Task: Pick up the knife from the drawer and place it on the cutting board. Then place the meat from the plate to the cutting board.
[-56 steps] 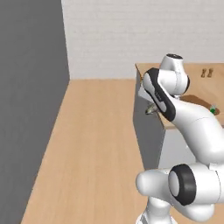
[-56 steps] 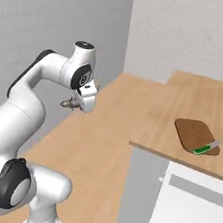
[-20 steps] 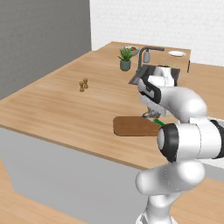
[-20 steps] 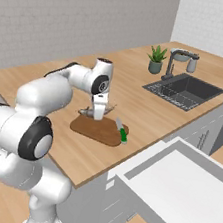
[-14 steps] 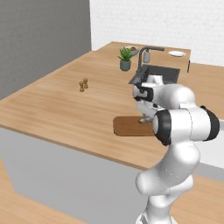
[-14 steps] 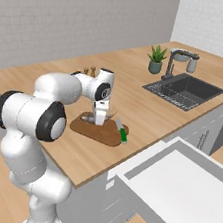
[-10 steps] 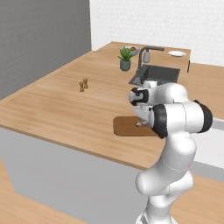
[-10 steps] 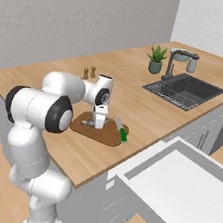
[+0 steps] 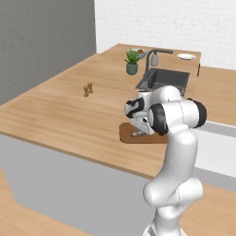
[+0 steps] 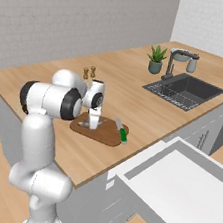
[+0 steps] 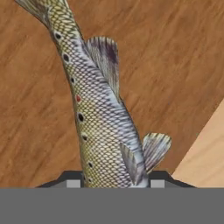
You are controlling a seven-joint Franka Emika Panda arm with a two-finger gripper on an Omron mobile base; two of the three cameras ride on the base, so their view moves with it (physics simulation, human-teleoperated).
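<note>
While the drawer [image 10: 183, 185] stands pulled out nearest, one gripper [image 10: 93, 124] is clamped on the single meat [image 11: 98, 118], a scaly fish, right over the cutting board [image 10: 103, 132]. One knife [image 10: 121, 130] lies at the board's edge. Counter spreads beyond; one plate [image 9: 186, 56] sits farthest.

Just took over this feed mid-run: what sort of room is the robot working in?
A rendered kitchen, by the look of it: a dark sink basin with a grey tap set into a light wooden counter, and a dark-brown wooden cutting board.
</note>
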